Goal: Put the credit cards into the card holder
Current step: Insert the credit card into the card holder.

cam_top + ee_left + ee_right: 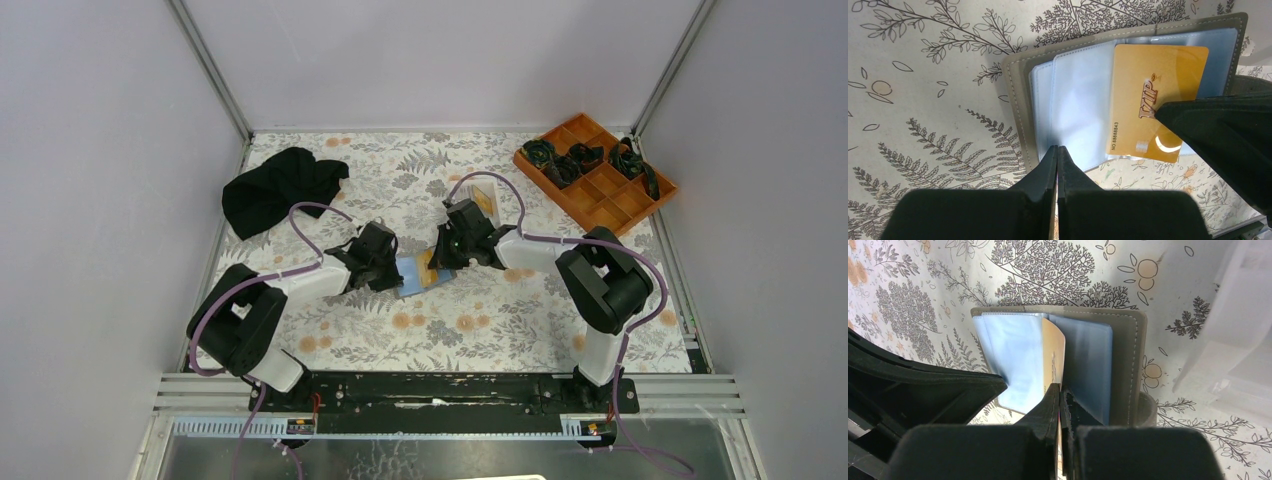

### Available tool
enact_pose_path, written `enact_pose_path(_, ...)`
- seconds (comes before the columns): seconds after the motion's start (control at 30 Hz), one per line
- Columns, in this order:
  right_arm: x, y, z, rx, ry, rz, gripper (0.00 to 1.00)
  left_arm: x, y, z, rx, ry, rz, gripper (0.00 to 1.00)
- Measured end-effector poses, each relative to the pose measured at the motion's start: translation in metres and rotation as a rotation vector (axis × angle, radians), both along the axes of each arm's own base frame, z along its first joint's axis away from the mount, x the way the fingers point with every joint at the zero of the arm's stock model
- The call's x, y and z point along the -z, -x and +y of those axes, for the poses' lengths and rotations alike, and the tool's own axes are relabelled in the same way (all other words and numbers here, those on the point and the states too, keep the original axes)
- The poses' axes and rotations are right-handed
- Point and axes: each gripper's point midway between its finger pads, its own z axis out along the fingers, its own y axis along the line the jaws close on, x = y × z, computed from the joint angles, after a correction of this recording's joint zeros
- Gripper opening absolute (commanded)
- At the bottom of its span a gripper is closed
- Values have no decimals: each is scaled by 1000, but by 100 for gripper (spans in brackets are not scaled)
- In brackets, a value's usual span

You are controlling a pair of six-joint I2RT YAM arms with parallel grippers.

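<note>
The card holder (1020, 95) lies open on the floral table, grey outside with pale blue sleeves (1073, 105); it is also visible from above (412, 274). An orange-gold credit card (1148, 100) marked VIP lies against the sleeves, its near edge past the holder's edge. My right gripper (1060, 389) is shut on this card (1054, 357), seen edge-on between two sleeves. My left gripper (1057, 149) is shut, tips at the near edge of a sleeve; whether it pinches the sleeve I cannot tell. From above, the left gripper (395, 272) and right gripper (442, 256) flank the holder.
A white tray (484, 200) stands just behind the right gripper and shows blurred in the right wrist view (1238, 340). An orange compartment tray (595, 172) with black items sits at the back right. A black cloth (280, 188) lies at the back left.
</note>
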Motion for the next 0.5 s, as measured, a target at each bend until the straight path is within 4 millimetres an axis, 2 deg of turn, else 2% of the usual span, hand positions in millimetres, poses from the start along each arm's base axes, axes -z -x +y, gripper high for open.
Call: enact_pose_path(0.5, 4, 3, 1, 13, -13, 3, 0, 0, -1, 0, 19, -14, 1, 0)
